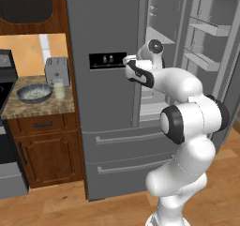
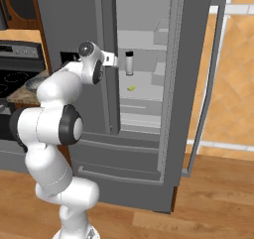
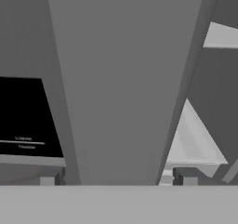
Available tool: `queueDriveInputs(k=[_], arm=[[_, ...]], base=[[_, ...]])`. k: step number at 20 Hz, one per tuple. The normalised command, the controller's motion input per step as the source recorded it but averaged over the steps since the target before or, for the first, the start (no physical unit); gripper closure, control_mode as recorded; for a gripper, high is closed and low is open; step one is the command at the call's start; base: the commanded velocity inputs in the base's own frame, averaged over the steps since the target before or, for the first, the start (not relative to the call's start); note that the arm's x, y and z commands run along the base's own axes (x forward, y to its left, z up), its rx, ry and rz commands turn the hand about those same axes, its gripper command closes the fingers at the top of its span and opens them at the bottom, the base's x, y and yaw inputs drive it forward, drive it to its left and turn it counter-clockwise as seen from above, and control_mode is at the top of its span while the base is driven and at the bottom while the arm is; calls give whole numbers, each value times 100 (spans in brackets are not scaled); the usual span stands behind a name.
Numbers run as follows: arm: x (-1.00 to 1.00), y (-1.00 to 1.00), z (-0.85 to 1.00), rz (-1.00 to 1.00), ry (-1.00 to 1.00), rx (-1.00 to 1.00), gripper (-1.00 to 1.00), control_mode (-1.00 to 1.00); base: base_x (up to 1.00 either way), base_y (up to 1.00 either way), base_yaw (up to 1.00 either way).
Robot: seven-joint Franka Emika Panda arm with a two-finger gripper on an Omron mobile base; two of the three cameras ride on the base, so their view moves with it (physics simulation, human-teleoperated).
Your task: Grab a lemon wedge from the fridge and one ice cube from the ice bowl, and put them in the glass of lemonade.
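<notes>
Grey steel fronts the fridge (image 1: 105, 28); its right door hangs wide, its left door is closed. On a shelf inside lies the lemon wedge (image 2: 131, 88), below a dark-capped bottle (image 2: 129, 62). The pincer (image 3: 116, 180) sits close to the closed door's long handle (image 3: 123, 83), fingertips (image 3: 48, 180) spread on either side of it with nothing held. Left of the fridge, the counter (image 1: 42, 109) carries the ice bowl (image 1: 34, 93), the glass of lemonade (image 1: 59, 90) and a toaster (image 1: 57, 71).
</notes>
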Motion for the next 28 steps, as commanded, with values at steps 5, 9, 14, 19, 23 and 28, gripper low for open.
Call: queueDriveInputs(k=[5,9,14,19,23,28], arm=[[4,1,-1,0,0,0,100,-100],[0,0,0,0,0,0,100,-100],[-19,3,2,0,-1,0,100,-100],[-80,35,36,1,-17,-3,100,-100],[-99,46,60,2,-24,-8,100,-100],[-100,51,87,0,-23,-12,100,-100]], base=[[0,0,0],[0,0,0],[0,0,0],[0,0,0],[0,0,0],[0,0,0]])
